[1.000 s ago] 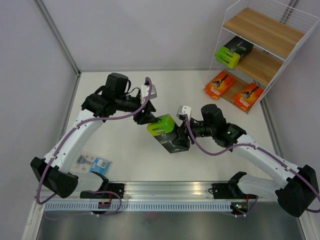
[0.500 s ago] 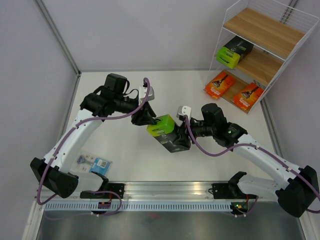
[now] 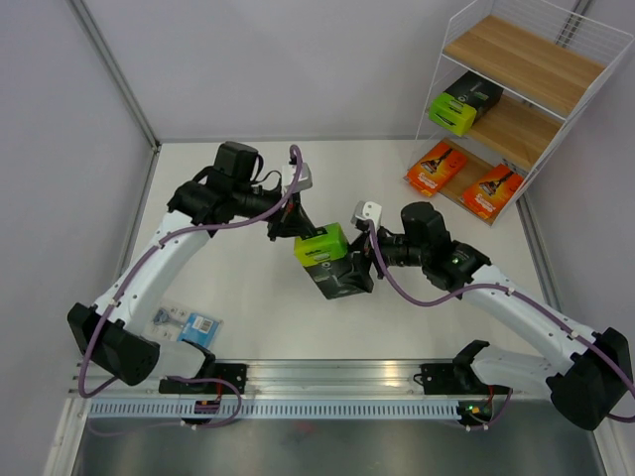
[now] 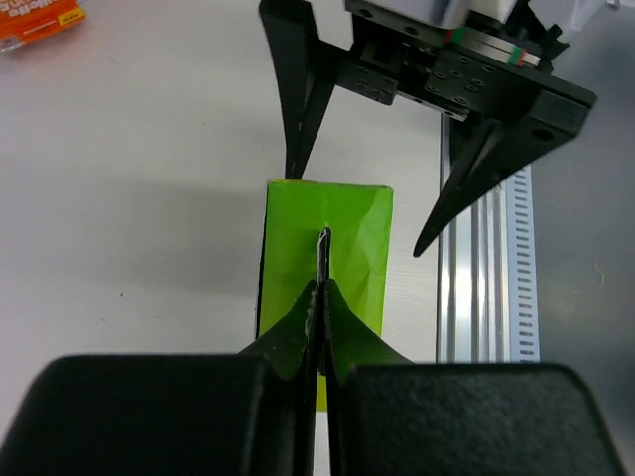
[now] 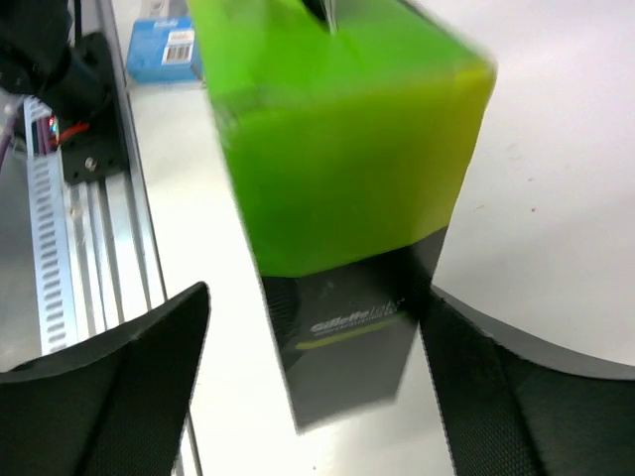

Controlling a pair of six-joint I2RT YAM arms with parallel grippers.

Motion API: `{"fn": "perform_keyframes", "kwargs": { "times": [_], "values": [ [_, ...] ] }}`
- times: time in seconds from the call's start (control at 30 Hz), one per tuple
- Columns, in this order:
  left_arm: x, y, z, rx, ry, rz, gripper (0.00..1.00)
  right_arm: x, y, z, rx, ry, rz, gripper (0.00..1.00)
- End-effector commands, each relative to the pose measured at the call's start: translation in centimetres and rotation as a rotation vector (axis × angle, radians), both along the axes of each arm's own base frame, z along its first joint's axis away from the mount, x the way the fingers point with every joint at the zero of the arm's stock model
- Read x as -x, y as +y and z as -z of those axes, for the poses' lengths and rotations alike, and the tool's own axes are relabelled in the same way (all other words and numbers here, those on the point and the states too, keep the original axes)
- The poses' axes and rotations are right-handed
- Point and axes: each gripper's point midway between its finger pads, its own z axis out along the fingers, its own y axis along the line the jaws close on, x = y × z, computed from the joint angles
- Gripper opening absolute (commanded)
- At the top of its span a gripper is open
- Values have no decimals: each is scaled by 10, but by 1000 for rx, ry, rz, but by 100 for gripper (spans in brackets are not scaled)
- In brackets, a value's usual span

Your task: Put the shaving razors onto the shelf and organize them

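The left tool [image 4: 319,297] is pinched fully closed on a thin flap that stands up from the top of the black cardboard box with a lime-green end [image 3: 325,248]. The right tool [image 5: 317,291] stands wide open, with one finger on either side of the box's black body, gripping nothing. The box is at mid-counter between the two arms, well apart from the shelf. Its black end hangs clear of the white counter [image 3: 248,297].

The flap is the weak point. It is a small hold for a tall box, so the box may swing, slip out or tear at the flap when it is moved, and the open right tool would not catch it. The two arms also crowd each other here, and the shelf lies on the right arm's side. A carry by the left arm would likely have to cross the right arm and its purple cable.

The white wire-frame shelf with three stepped light-brown wooden boards [image 3: 526,64] stands at the far right corner. Its middle board holds a second black-and-lime box [image 3: 461,104], and its lowest board holds two flat orange cards [image 3: 440,167] side by side. A clear blister pack with a blue card [image 3: 189,324] lies on the counter near the left arm's base, outside the shelf.
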Motion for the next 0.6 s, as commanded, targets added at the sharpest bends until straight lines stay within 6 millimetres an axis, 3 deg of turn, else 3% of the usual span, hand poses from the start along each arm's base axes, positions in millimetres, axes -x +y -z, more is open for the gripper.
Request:
{"fn": "perform_keyframes", "kwargs": {
  "times": [0.0, 0.2, 0.3, 0.43, 0.5, 0.53, 0.57],
  "values": [
    [-30, -12, -24, 80, -12, -97, 2, -19, 0, -17, -59, -24, 123, 98],
    [-58, -20, -29, 139, 86, -242, 2, -35, -33, -5, -46, -6, 385, 98],
    [-62, -25, -31, 163, 168, -285, 2, -38, -49, 0, -104, 43, 517, 98],
    [-70, -25, -29, 165, 227, -354, 2, -38, -49, -13, -265, 154, 612, 98],
    [-74, -20, -24, 149, 217, -405, 2, -33, -45, -7, -281, 204, 605, 98],
    [-77, -16, -18, 129, 205, -432, 2, -37, -41, -14, -318, 200, 604, 98],
    [-88, -6, -14, 103, 165, -518, 2, -37, -40, -13, -337, 230, 617, 98]
  ]
}}
